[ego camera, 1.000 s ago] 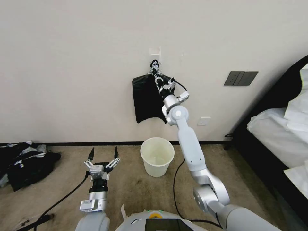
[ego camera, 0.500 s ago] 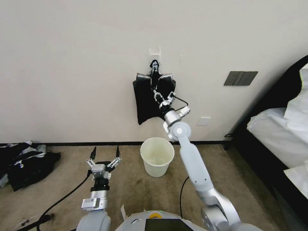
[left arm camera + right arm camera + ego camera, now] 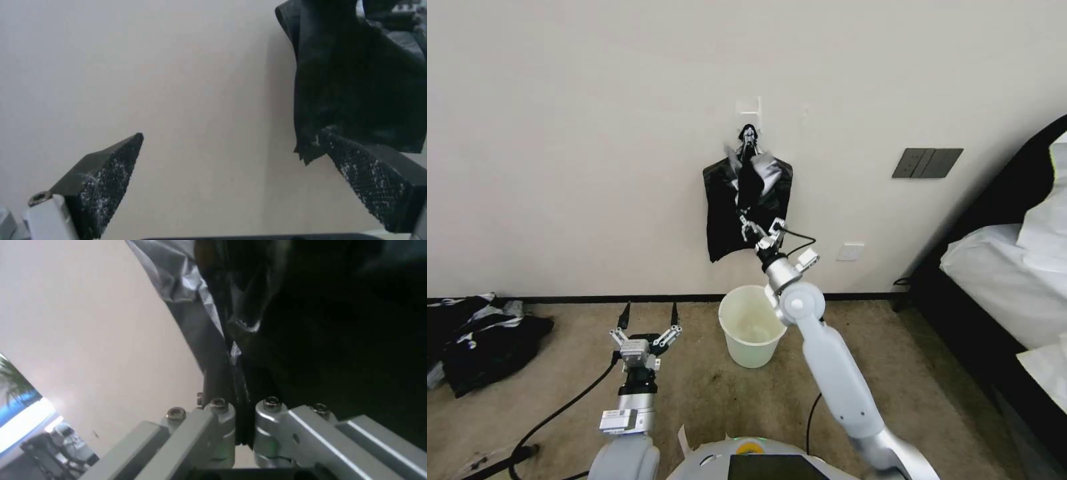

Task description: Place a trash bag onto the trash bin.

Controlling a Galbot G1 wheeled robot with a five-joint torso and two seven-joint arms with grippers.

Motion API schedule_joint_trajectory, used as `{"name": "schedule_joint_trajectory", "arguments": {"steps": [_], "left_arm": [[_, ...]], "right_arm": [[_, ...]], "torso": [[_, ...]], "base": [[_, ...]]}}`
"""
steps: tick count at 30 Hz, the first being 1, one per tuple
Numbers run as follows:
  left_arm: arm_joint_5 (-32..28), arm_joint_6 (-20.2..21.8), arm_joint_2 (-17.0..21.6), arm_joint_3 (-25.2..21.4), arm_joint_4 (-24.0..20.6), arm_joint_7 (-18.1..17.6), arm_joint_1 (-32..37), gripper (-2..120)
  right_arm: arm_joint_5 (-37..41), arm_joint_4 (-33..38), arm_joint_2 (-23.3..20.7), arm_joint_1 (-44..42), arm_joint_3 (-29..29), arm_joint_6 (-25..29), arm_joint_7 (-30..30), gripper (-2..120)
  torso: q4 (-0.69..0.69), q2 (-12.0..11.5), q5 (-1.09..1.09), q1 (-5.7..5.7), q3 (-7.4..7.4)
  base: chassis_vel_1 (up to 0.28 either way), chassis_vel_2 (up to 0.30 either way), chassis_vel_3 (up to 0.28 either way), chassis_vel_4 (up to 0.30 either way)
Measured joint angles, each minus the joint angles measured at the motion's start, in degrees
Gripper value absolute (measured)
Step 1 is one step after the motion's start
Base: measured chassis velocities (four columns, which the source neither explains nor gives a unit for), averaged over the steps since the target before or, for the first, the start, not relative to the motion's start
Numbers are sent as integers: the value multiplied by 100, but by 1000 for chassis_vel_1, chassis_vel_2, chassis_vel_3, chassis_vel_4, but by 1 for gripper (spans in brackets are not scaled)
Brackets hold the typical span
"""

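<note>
A: Right gripper (image 3: 750, 225), centre of the head view: jaws pressed together on a strand of black film. The right wrist view is showing the fingers (image 3: 222, 426) nearly meeting, with the film running up out of the narrow gap.

B: So it is pinching the trash bag (image 3: 754, 183)?

A: Pinching a single layer, as far as I can judge. That layer is stretching taut from the jaws up to the knotted top of the bag bundle (image 3: 724, 213), which is hanging flat on the wall hook (image 3: 749, 115) just above.

B: Left gripper (image 3: 648, 321)?

A: Sitting lower left of the head view, fingers spread wide and pointing up, holding nothing. It is hovering over the carpet (image 3: 694, 393).

B: Bin?

A: Trash bin (image 3: 754, 325) is standing upright on the carpet, just below the right gripper and touching nothing I can see.

B: Risks?

A: Judgement only: the thin film is looking strained, so a hard pull could be tearing it, or dragging the whole bundle off the hook if the layers are clinging. The pinch is also narrow; film could be slipping out between the pads.
</note>
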Motion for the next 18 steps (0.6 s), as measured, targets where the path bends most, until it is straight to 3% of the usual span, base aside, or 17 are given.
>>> {"name": "schedule_joint_trajectory", "arguments": {"steps": [18], "left_arm": [[39,119,178,182,-34,6,-83,100]], "right_arm": [[-1029,924,-590,-1341,-124,222,8,0]], "torso": [[-1,0,0,0,0]], "base": [[0,0,0,0]]}}
